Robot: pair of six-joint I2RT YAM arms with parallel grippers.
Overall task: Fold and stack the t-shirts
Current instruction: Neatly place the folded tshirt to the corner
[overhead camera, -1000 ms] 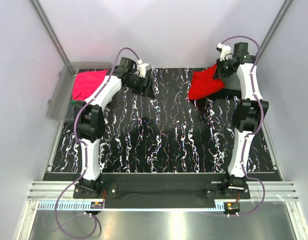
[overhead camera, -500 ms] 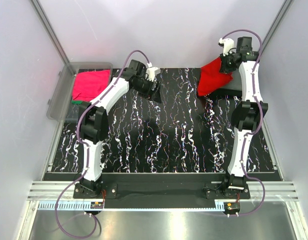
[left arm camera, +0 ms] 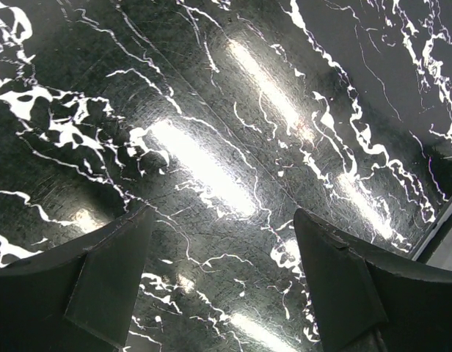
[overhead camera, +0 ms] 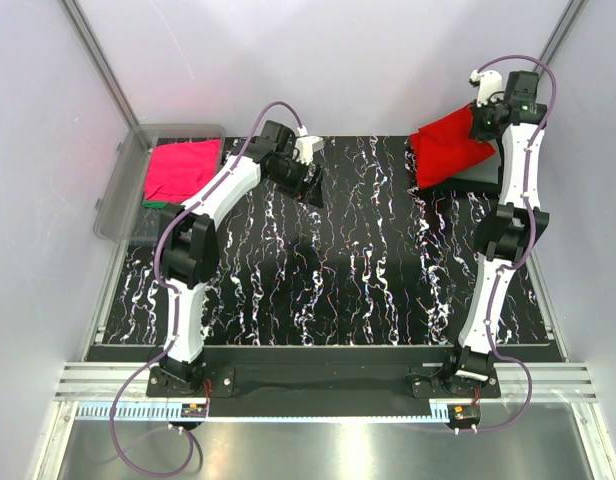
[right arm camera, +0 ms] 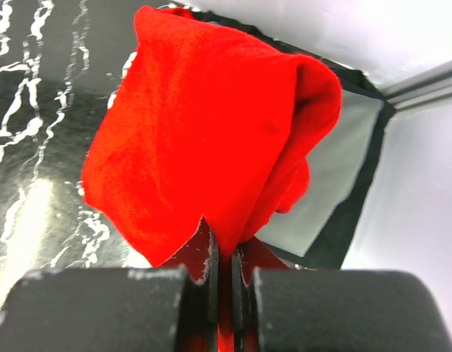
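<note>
Precariously pinches the red t-shirt (right arm camera: 204, 139) in the right hand (right arm camera: 224, 253), raised over the far right corner of the worktop (overhead camera: 328, 270).
Clamps the jaws tight on one thin fold; lets the rest hang bunched and doubled above a grey-and-black layer (right arm camera: 336, 169). Risks the fold slipping free on any swing, with so little cloth caught; risks a crumpled landing instead of a flat spread. Holds the left hand (left arm camera: 222, 249) spread wide and empty over bare worktop, too far to steady a corner. Has the magenta-pink t-shirt (overhead camera: 180, 168) lying in the clear bin (overhead camera: 113, 200), far left.
</note>
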